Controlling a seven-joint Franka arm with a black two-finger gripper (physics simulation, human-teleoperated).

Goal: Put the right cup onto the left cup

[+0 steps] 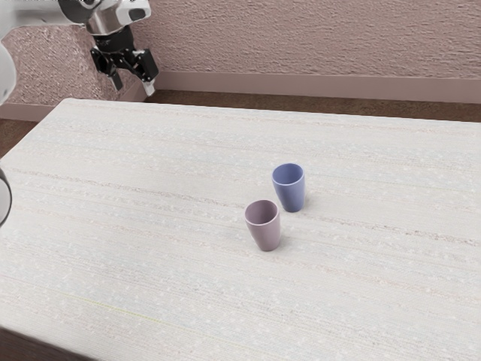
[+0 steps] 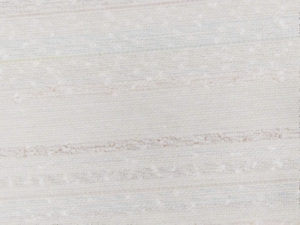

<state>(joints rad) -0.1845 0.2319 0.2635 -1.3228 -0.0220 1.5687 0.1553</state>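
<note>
High at the exterior view's upper left is my gripper [image 1: 133,83], its two fingers apart with nothing between them. It is well away from both cups. A blue cup [image 1: 290,189] stands upright near the middle of the table. Beside it, toward the exterior view's lower left, a mauve cup [image 1: 264,227] also stands upright, mouth up. The two look close together; whether they touch I cannot tell.
The pale, faintly striped table [image 1: 150,226] spreads under the cups, and its surface [image 2: 150,117] lies below my hand in the wrist view. A textured pinkish wall [image 1: 316,37] rises beyond the table's far edge.
</note>
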